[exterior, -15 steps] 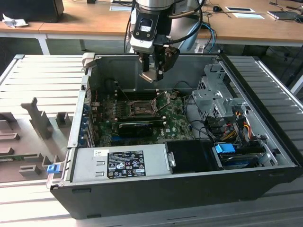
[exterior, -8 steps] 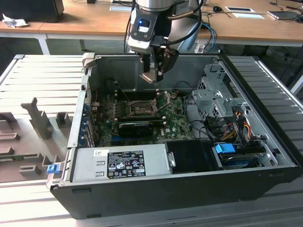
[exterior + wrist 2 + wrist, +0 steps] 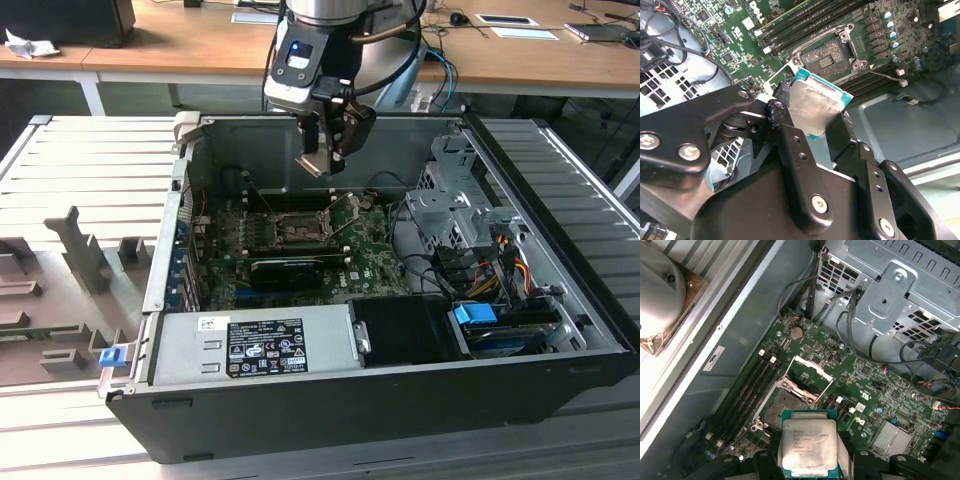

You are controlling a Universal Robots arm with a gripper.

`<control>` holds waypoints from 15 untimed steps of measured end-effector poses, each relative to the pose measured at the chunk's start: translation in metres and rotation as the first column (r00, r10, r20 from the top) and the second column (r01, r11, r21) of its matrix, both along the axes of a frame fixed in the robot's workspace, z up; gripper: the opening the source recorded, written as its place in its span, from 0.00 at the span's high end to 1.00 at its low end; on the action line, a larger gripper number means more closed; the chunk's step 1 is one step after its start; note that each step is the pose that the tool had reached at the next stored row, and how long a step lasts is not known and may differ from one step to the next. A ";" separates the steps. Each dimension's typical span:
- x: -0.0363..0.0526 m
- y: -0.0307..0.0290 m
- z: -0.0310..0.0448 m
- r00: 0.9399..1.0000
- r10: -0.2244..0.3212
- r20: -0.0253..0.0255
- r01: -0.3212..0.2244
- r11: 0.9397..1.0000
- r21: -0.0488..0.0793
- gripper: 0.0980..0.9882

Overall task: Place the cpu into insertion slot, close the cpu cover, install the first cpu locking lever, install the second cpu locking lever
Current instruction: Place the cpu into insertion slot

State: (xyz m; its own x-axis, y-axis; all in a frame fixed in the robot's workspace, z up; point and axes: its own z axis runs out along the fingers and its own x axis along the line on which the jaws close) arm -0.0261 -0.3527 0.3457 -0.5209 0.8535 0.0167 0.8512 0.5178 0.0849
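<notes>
An open computer case (image 3: 300,405) lies on its side on a grey ribbed metal table (image 3: 80,150), and some grey holder blocks (image 3: 85,255) stand on this table at the exterior view's left. Behind the table there are wooden desks (image 3: 180,40) with a few small items on them. Inside the case, a power supply (image 3: 250,345) with a label sits along the near wall, a metal drive cage (image 3: 455,205) with coloured cables is at the exterior view's right, and the green motherboard (image 3: 370,265) covers the floor. The gripper (image 3: 325,160) hangs over the motherboard with its black fingers (image 3: 795,150) closed on the cpu (image 3: 815,105) (image 3: 809,447), pressing on two opposite edges. The cpu is in the air, above and apart from the insertion slot (image 3: 297,228) (image 3: 827,57), which is bare. The cpu cover (image 3: 814,369) stands raised at the slot's edge. Long black memory slots (image 3: 747,390) run beside the slot.
</notes>
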 end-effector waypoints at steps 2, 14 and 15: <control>0.0000 0.0000 -0.0004 1.000 -0.018 0.000 0.018 1.000 0.000 0.52; 0.0000 0.0000 -0.0024 0.998 -0.062 0.000 0.062 0.998 0.000 0.52; 0.0000 0.0000 -0.0025 0.998 -0.066 0.000 0.066 0.998 0.000 0.52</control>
